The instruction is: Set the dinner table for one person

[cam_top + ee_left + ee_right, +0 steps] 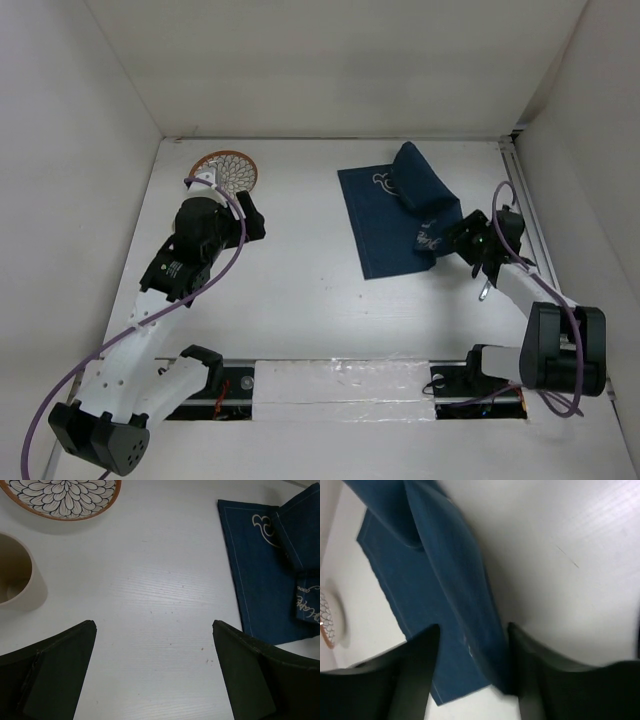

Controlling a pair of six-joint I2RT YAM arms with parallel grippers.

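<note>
The dinner table [320, 300] is the white tabletop. A navy placemat [385, 225] lies at the back right, its right part folded over into a raised ridge [420, 185]. My right gripper [455, 238] sits at the ridge's near end. In the right wrist view its jaws [474, 630] stand partly apart with the fold [455, 555] between them, resting against the right finger [530, 670]. My left gripper [250, 215] is open and empty over bare table [154, 623]. A patterned plate [227, 170] lies just behind it. A cream cup [17, 575] stands at the left.
White walls close in the table at the left, back and right. A small thin metallic item [484, 292] lies beside the right arm. The plate [60, 497] and placemat [265, 580] both show in the left wrist view.
</note>
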